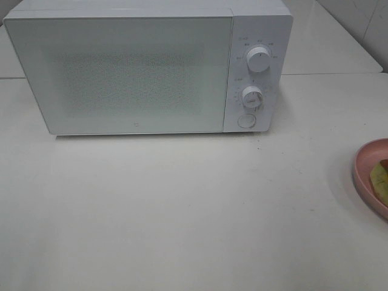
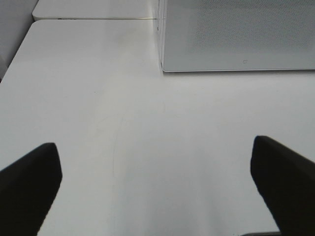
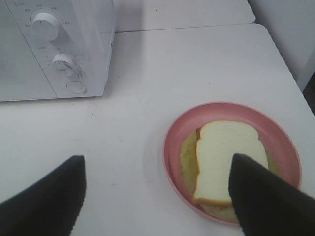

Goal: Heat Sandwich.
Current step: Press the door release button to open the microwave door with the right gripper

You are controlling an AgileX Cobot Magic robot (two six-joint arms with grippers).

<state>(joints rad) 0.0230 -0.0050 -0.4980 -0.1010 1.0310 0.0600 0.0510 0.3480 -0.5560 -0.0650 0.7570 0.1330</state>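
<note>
One sandwich (image 3: 224, 157) sits partly beneath the right hand (image 3: 157, 162).

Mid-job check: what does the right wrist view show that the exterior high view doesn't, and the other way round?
Only the right wrist view: the sandwich almost whole, lying on the pink plate, and the right gripper, its jaws open and holding nothing.

Only the exterior high view: the whole closed door of the microwave.

Both: the control panel with two knobs and a round button, the white table, and the plate, though the high view cuts it off at its right edge, with just a sliver of food showing.
</note>
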